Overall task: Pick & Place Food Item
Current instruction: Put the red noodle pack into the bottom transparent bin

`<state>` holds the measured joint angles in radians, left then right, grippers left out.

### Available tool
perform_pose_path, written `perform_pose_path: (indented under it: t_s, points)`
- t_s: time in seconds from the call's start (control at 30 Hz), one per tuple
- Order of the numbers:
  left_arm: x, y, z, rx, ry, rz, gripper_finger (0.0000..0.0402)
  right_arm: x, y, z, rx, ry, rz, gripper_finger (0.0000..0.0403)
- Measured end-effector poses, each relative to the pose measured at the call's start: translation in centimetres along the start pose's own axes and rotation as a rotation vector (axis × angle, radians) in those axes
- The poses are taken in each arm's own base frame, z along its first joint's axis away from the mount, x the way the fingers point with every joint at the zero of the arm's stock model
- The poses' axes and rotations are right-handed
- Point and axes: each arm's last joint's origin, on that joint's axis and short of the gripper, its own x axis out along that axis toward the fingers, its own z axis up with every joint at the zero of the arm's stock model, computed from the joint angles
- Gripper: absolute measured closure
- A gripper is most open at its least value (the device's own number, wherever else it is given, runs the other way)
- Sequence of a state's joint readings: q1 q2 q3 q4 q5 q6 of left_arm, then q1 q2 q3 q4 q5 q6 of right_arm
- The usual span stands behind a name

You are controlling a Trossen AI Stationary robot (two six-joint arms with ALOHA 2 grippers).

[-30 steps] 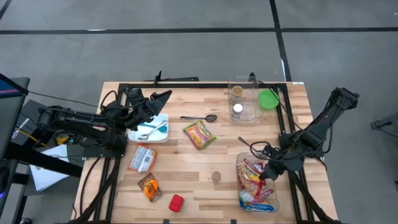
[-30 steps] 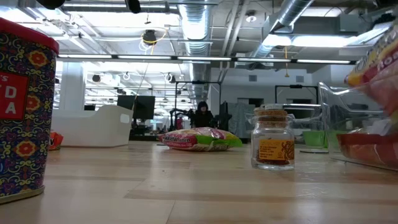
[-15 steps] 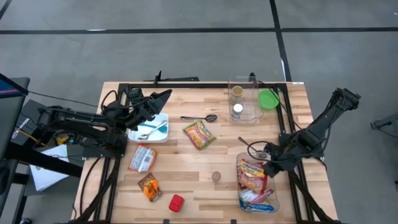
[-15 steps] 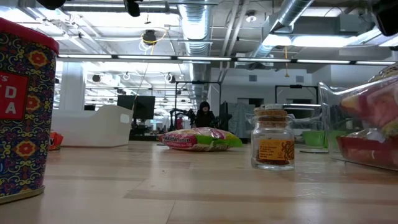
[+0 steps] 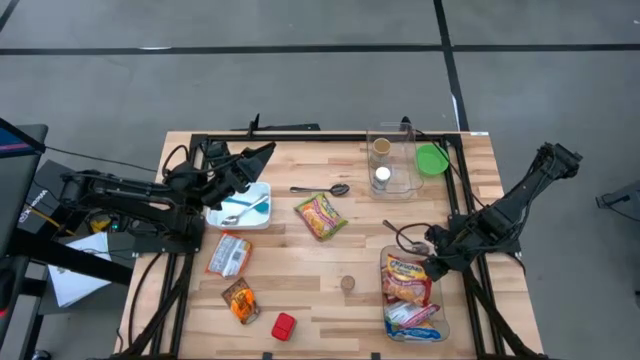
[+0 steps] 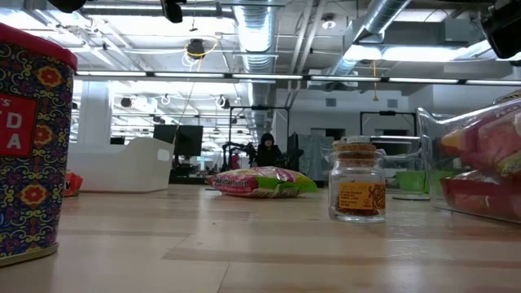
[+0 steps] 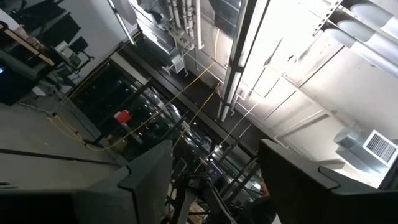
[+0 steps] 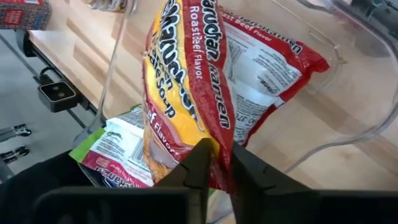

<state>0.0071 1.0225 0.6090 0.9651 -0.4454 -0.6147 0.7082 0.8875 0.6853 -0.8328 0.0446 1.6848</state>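
Note:
A red and yellow ramen packet (image 5: pixel 405 280) sits in my right gripper (image 5: pixel 432 265) inside a clear bin (image 5: pixel 447 300) at the table's near right. The right wrist view shows the packet (image 8: pixel 186 93) over other packets in the bin (image 8: pixel 348 124). The low view shows it (image 6: pixel 480 138) behind the bin's wall. My left gripper (image 5: pixel 262 155) waits open over the white tray (image 5: pixel 262 218) at the far left; its wrist view (image 7: pixel 214 168) sees the ceiling and the room. My right gripper is just starting to open around one edge of the ramen packet (image 8: pixel 211 140) between its two fingers. The fingers slant down from the table's right side. The packet stretches away from the fingers, face up and tilted, inside the bin above the other packets (image 8: pixel 118 149).
On the table lie a green and red packet (image 5: pixel 320 215), a spoon (image 5: pixel 320 189), a small jar (image 5: pixel 347 284), two more packets (image 5: pixel 228 253) (image 5: pixel 238 300) and a red can (image 5: pixel 284 325). A far clear container (image 5: pixel 392 165) and a green lid (image 5: pixel 432 158) stand at the back.
My right gripper, just starting to open at the ramen packet, has moved a little toward the table's far edge. The packet has come down inside the clear bin and tipped from standing on edge to lying more face up.

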Motion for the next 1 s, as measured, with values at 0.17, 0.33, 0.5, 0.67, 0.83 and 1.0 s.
perform_pose_path:
  t_s: [0.17, 0.33, 0.5, 0.67, 0.83, 1.0]
  points:
    - [0.0, 0.0, 0.0, 0.004, -0.001, 0.001, 0.0170, -0.1, -0.2, 0.0, 0.014, 0.019, -0.029, 0.0307]
    - [0.0, 0.0, 0.0, 0.005, -0.011, 0.015, 0.0170, -1.3, 0.0, 0.1, 0.014, -0.011, -0.068, 0.0274]
    - [0.0, 0.0, 0.0, 0.006, -0.011, 0.015, 0.0170, -3.5, 1.1, 0.2, -0.039, -0.071, -0.044, 0.0270]
    - [0.0, 0.1, 0.0, 0.007, -0.016, 0.024, 0.0170, -4.4, 2.4, -0.1, -0.217, -0.060, 0.049, 0.0289]
    - [0.0, 0.1, 0.0, 0.008, -0.015, 0.025, 0.0170, -3.8, 2.7, 0.1, -0.308, -0.051, 0.039, 0.0342]
    - [0.0, 0.1, 0.0, 0.011, -0.011, 0.028, 0.0170, -2.6, 3.2, 0.3, -0.345, -0.010, -0.013, 0.0395]
